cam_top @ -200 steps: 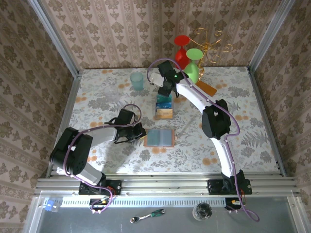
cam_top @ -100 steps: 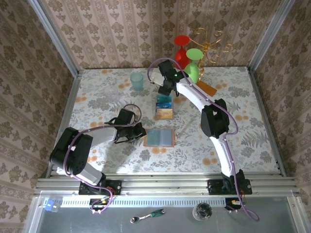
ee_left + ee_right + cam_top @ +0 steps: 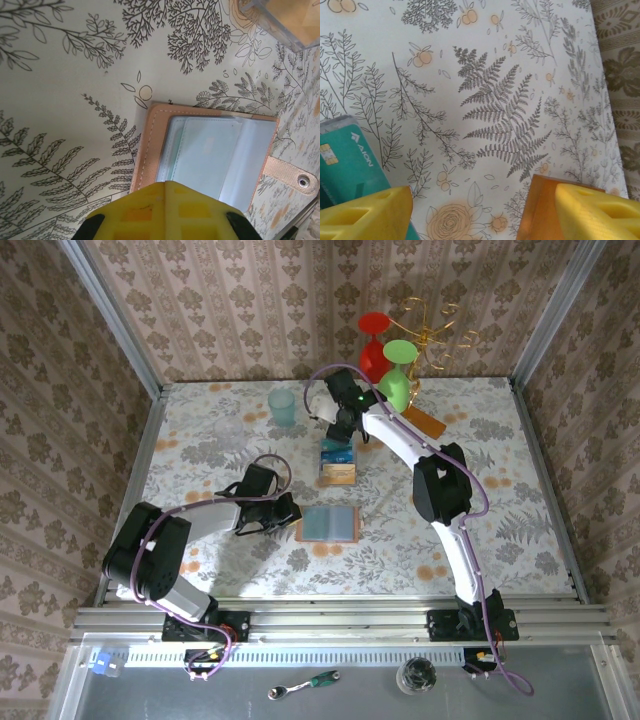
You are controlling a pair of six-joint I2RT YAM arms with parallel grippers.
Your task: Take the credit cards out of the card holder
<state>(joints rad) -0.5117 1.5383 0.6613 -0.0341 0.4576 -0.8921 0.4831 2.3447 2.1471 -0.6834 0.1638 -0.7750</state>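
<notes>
Card holder [image 3: 328, 524] lies open and flat mid-table [image 3: 500, 440], slightly toward the near edge. Left gripper [image 3: 291, 512] clenched, tip at the holder's left edge. Credit cards [image 3: 338, 462] stacked toward the far edge. Right gripper [image 3: 337, 432] released, jaws spread over the teal card [image 3: 347, 155].

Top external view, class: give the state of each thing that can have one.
card holder: open, flat on the table.
credit cards: out of the card holder, in a clear plastic box on the table.
left gripper: shut, at the card holder's edge.
right gripper: open, by the credit cards.
teal cup: upright.
</notes>
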